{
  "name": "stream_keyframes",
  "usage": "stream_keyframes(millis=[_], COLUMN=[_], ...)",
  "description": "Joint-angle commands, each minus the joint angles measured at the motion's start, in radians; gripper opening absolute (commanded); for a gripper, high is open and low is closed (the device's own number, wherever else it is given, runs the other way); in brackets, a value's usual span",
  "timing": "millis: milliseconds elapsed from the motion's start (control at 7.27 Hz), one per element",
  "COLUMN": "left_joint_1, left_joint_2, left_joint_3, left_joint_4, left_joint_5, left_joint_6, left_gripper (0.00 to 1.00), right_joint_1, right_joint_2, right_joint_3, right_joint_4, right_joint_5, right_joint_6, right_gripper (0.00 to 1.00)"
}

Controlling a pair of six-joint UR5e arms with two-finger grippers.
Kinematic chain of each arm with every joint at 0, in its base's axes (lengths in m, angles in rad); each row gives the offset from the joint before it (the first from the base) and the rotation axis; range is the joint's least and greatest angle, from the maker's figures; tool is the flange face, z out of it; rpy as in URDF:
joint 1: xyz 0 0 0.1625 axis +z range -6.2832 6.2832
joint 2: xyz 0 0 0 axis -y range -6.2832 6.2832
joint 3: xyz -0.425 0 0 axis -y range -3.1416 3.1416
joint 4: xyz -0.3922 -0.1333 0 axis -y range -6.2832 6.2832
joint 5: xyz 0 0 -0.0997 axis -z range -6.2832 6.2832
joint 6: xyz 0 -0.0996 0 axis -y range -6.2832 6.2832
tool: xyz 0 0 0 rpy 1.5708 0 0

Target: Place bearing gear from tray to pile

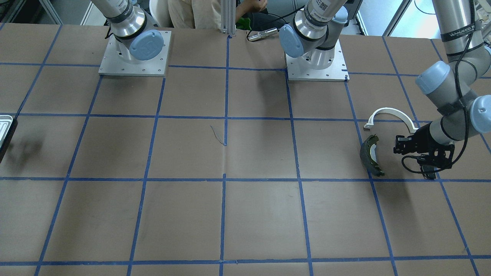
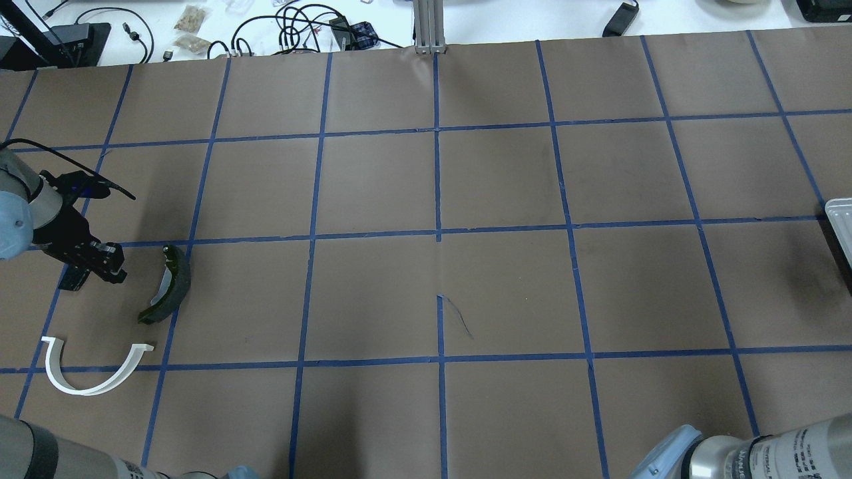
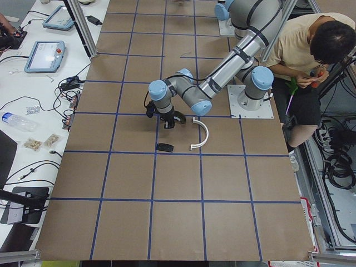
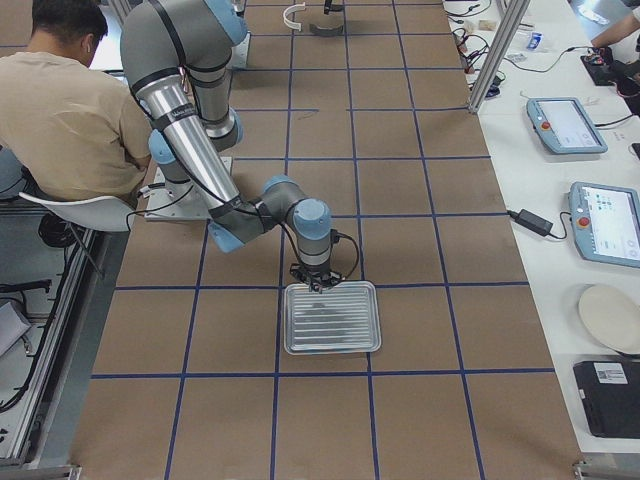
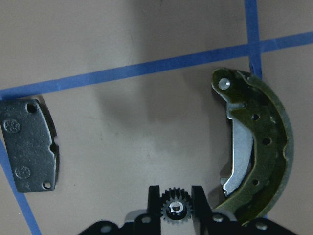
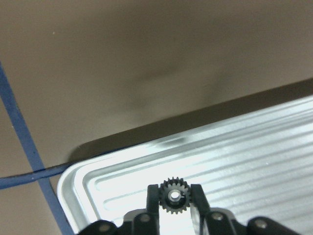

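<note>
Count: two small black toothed bearing gears (image 5: pixel 175 211) (image 6: pixel 174 197), three pile parts, one ribbed silvery metal tray (image 4: pixel 340 335). Left end of brown-papered table (image 2: pixel 506 286): flat dark grey pad (image 5: pixel 30 145); left gripper (image 5: pixel 176 193), fingers narrow, pinching first gear over bare paper; dark olive curved brake shoe (image 5: pixel 264 147) just right of it. White half-ring bracket (image 1: pixel 388 110) apart, nearer robot base. Right end: right gripper (image 6: pixel 174 191), fingers narrow, pinching second gear over tray corner. Blue tape lines (image 2: pixel 437 199) gridding table.
</note>
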Motion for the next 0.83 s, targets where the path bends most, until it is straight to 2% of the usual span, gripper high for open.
stream_keyframes(millis=[0,413,550,688], left_joint_1=[0.002,0.003,0.003,0.003], left_joint_2=[-0.026,-0.046,-0.046,-0.046], left_joint_3=[-0.008,-0.01,-0.01,-0.01], left_joint_4=[0.031,0.027,0.025,0.022], left_joint_5=[0.0,0.002,0.006,0.006], left_joint_6=[0.002,-0.003,-0.004,-0.006], left_gripper=[0.0,0.0,0.02,0.32], right_joint_1=[0.174,0.626,0.755,0.905], right_joint_2=[-0.046,-0.042,-0.04,-0.033], right_joint_3=[0.005,-0.019,-0.021,-0.022], right_joint_4=[0.093,0.089,0.09,0.087], right_joint_5=[0.023,0.032,0.035,0.034], right_joint_6=[0.431,1.123,1.411,1.663], right_gripper=[0.0,0.0,0.0,0.0])
